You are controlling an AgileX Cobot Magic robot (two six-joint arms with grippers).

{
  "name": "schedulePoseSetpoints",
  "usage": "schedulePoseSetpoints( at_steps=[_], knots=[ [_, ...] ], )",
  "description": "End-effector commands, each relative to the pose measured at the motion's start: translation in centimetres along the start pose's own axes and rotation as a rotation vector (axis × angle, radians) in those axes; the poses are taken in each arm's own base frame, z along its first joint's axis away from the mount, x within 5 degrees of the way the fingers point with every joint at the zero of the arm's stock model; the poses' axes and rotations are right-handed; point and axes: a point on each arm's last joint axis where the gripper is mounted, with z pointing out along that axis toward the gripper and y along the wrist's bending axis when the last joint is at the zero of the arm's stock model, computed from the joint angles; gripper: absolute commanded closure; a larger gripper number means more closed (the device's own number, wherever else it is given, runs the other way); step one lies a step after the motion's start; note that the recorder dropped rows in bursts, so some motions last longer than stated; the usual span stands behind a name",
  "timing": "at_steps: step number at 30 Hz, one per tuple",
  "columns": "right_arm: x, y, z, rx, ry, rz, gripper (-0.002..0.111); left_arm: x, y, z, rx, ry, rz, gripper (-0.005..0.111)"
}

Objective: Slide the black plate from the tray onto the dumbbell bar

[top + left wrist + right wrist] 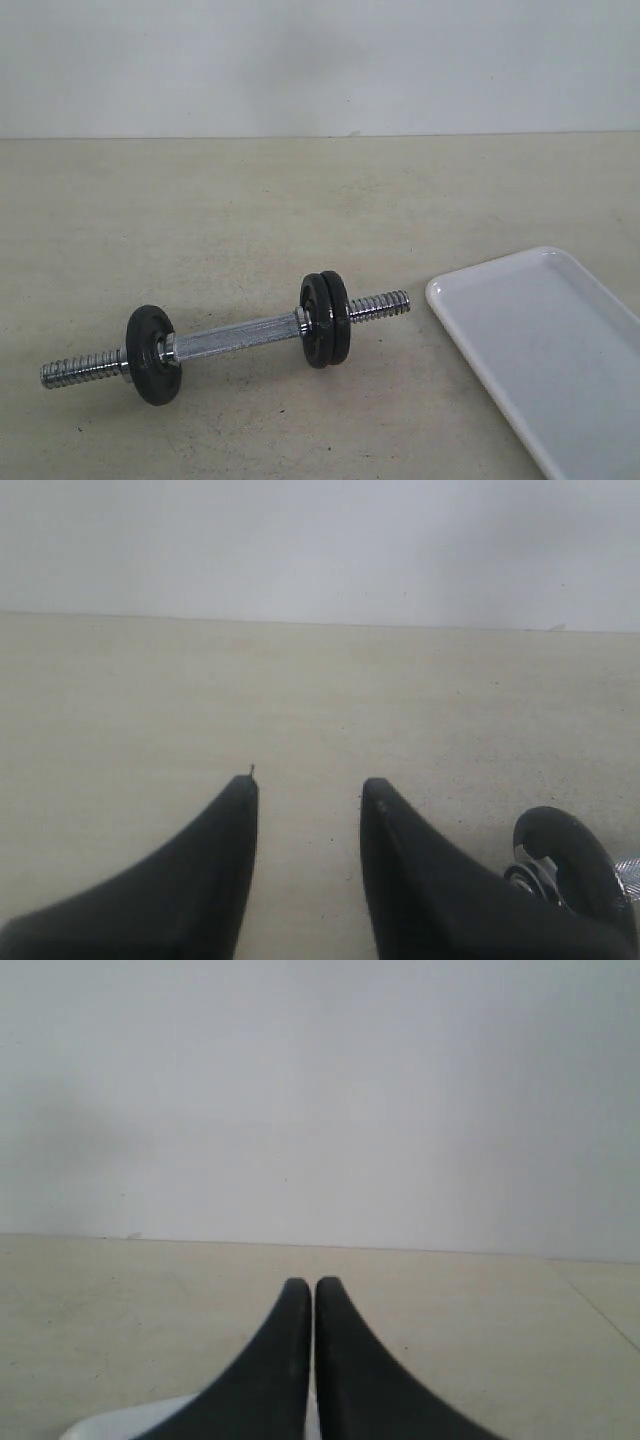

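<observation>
While our left gripper (310,780) gapes and right gripper (314,1282) sits closed, empty, we judge the black plate (338,318), toward three o'clock on the dumbbell bar (235,337), heavy and rigid: pinch its rim.

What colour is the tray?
Glossy white; the tray shows best in the exterior view.

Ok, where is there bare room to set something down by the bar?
Bare table behind the dumbbell bar up to the wall, and in front of it. The gap between its threaded end and the tray is narrow.
</observation>
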Motion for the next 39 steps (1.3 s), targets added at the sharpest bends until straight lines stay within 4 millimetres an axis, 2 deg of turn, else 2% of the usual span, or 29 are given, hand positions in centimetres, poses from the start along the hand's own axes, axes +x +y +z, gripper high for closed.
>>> schedulePoseSetpoints(
  at_steps=[1, 14, 18, 39],
  knots=[
    [0.8, 0.0, 0.0, -0.002, 0.073, -0.005, 0.108, 0.1, 0.0, 0.0, -0.002, -0.001, -0.002, 0.074],
    [2.9, 0.2, -0.5, -0.020, 0.310, -0.004, 0.108, 0.1, 0.0, 0.0, -0.002, -0.001, -0.002, 0.074],
    [2.9, -0.2, -0.5, 0.023, 0.313, 0.016, 0.108, 0.1, 0.0, 0.0, -0.002, -0.001, -0.002, 0.074],
    [2.9, -0.2, -0.5, 0.019, 0.313, 0.006, 0.108, 0.1, 0.0, 0.0, -0.002, -0.001, -0.002, 0.074]
  ],
)
